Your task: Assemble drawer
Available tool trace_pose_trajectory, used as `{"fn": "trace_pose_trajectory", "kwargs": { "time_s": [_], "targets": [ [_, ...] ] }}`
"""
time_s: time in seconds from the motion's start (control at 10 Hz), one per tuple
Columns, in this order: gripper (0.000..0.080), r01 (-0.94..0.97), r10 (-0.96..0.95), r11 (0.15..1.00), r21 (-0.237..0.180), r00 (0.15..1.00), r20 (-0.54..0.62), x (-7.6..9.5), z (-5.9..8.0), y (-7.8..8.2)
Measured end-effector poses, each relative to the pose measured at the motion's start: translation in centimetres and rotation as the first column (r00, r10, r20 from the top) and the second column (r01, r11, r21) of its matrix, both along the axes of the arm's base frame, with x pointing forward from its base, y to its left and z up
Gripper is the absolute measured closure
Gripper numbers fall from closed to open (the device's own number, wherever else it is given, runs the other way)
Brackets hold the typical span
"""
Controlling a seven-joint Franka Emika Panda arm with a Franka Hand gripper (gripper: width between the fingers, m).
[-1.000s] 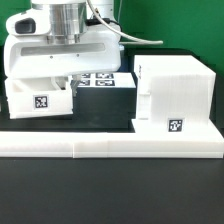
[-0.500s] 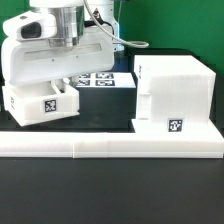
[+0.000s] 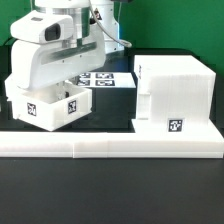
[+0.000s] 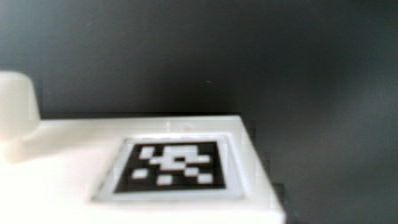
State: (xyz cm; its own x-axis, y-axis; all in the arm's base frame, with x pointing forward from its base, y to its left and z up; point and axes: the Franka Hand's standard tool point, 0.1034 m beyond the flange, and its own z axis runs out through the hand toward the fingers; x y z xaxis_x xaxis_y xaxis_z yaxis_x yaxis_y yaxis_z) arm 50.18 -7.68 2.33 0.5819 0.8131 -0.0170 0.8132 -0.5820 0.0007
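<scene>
The large white housing [image 3: 175,90] stands at the exterior view's right, a tag low on its front. My gripper [image 3: 55,86] is over a small white tray [image 3: 52,106] at the exterior view's left. The tray hangs tilted and turned, showing two tagged faces, so I take the gripper as shut on it. The fingertips are partly hidden behind the tray's wall. In the wrist view a tagged white face of the tray [image 4: 173,167] fills the near part, with a rounded white piece [image 4: 15,105] beside it. The second tray is partly in view behind the held one.
The long low white border wall [image 3: 110,146] runs along the front, with the housing against it. The marker board [image 3: 105,79] lies flat behind the tray. The table is black.
The hand has turned. The tray went with it, from lying square to tilted with a corner forward.
</scene>
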Motion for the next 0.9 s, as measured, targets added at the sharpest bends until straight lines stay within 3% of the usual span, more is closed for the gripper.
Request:
{"fn": "trace_pose_trajectory", "kwargs": {
  "time_s": [0.5,0.8,0.9],
  "targets": [
    [0.0757,-0.424,0.424,0.906,-0.007,0.905,-0.035,0.9,0.0,0.8],
    [0.0757,-0.482,0.481,0.876,-0.012,0.876,-0.038,0.5,-0.6,0.3],
    [0.0757,-0.499,0.499,0.866,-0.011,0.866,-0.039,0.6,-1.0,0.8]
  ]
}}
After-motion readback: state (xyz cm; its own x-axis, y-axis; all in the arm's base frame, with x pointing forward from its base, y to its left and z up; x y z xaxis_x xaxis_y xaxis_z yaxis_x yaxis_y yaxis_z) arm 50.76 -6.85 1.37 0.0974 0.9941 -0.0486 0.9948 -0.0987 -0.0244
